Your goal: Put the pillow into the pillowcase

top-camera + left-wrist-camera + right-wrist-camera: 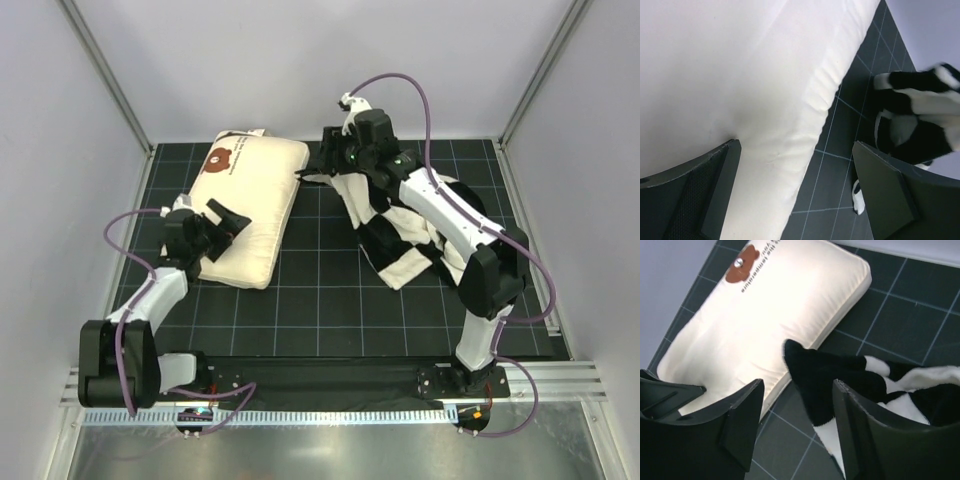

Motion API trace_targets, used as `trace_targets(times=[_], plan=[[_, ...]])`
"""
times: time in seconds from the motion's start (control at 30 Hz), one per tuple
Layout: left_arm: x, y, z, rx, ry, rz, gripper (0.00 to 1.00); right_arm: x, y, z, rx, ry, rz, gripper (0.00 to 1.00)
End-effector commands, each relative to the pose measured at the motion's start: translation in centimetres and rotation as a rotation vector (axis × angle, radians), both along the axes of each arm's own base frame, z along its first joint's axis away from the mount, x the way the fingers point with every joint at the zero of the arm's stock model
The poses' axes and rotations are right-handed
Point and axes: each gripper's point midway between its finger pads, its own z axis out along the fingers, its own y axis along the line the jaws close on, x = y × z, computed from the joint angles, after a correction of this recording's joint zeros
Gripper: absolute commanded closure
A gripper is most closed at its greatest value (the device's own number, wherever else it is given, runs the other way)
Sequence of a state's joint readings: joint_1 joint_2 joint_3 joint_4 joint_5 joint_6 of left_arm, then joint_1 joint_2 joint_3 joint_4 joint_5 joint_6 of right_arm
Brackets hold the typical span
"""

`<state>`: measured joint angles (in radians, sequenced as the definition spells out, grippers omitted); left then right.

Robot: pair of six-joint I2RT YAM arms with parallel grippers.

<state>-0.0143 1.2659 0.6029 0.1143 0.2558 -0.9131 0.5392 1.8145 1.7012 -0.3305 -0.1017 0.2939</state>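
- Two things stay unclear to us. The pillowcase (pixel 400 255) is a crumpled heap with the right arm (pixel 450 215) lying across it in the top view, so we cannot make out its opening. The print beside the bear mark (pixel 741 265) is too small to read.
- We see the pillow (pixel 250 195) cut off in the left wrist view, which shows only plain cream cloth and one long edge. In the top view the left hand (pixel 222 222) covers part of its near end.
- Only the left wrist view shows us that the left hand's fingers stand wide apart. Both are over the pillow. We cannot tell whether either one presses the cloth.
- Only the right wrist view shows us the right hand (pixel 799 382) with its fingers spread. A black corner of the pillowcase lies in the gap between them, not clamped.
- We place the pillow flat on the left half of the counter. In the top view its long axis runs from about 1 o'clock to 7 o'clock, with the bear mark at the far end.
- We place the pillowcase at 3 o'clock from the pillow, stretched roughly from 10 to 4 o'clock. Its black corner points toward the pillow's long edge, and we cannot tell whether the two touch.
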Motion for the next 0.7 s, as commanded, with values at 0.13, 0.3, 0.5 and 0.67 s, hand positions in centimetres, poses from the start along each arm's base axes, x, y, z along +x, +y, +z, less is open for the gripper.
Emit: trace_targets(times=[0.13,0.3,0.5,0.67], plan=[[-1.2,-0.4,4.7,0.1,-0.156,0.024,0.0,-0.3,0.3,5.9,0.033,-0.094,0.03,0.28],[-1.7,-3.9,7.2,0.109,-0.257,-0.029,0.0,-5.1,-5.5,0.0,-0.101,0.023,-0.103,0.28],[-0.9,-2.3,6.0,-0.013,-0.187,0.132,0.0,-11.2,-9.6,-7.3,-0.107,0.152,-0.192,0.28],[-1.1,-4.6,5.6,-0.052,-0.124,-0.007,0.0,-15.3,-13.4,-13.6,-0.154,0.313,-0.35,0.28]])
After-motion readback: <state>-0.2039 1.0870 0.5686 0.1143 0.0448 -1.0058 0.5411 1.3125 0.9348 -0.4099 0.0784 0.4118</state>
